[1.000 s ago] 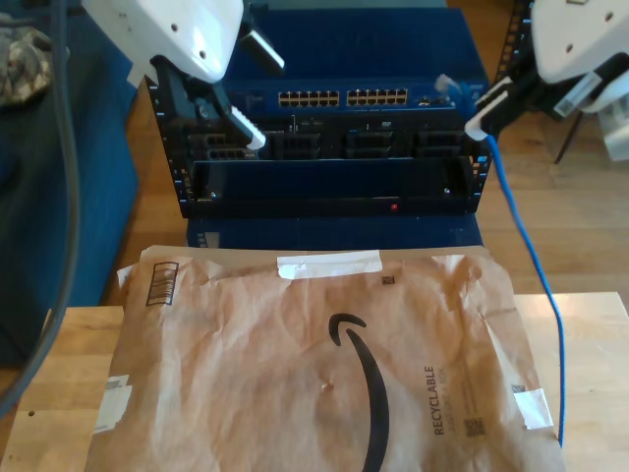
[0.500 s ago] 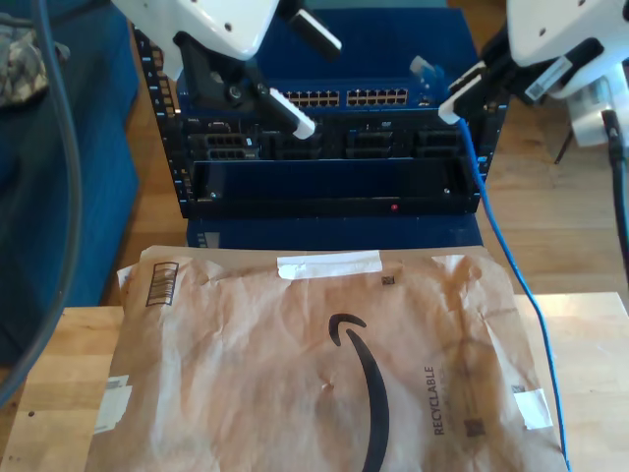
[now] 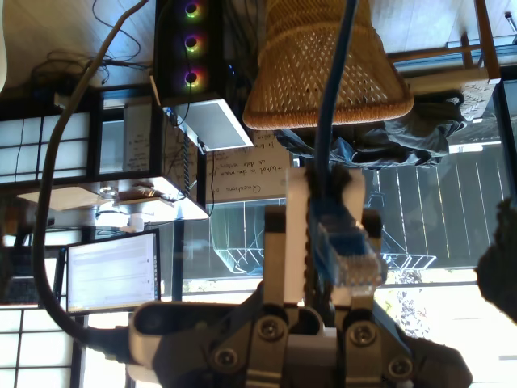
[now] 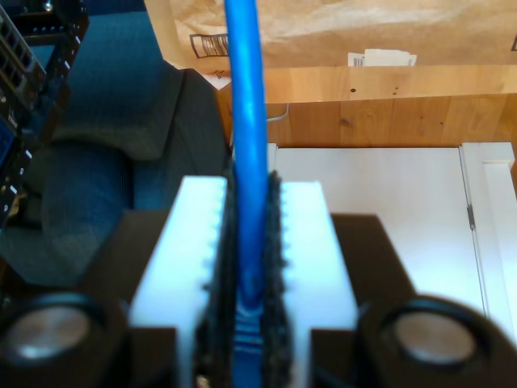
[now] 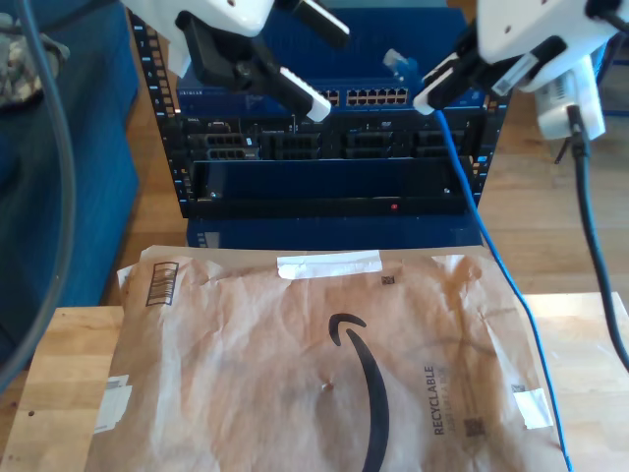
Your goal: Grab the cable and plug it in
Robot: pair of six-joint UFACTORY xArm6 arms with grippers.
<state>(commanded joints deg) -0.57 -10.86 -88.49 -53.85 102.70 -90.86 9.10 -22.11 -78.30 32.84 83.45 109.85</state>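
Arms have closed in toward the middle of the rack [image 5: 324, 167] since a second ago. Our first hand [image 3: 323, 194] pinches the cable [image 3: 334, 81] beside its ridged blue-clear plug [image 3: 351, 259]. Our second hand [image 4: 249, 198] is also clamped on the smooth blue cord. It trails down past the crinkled brown paper mailer [image 5: 295, 364] on the wooden counter [image 5: 59, 374].
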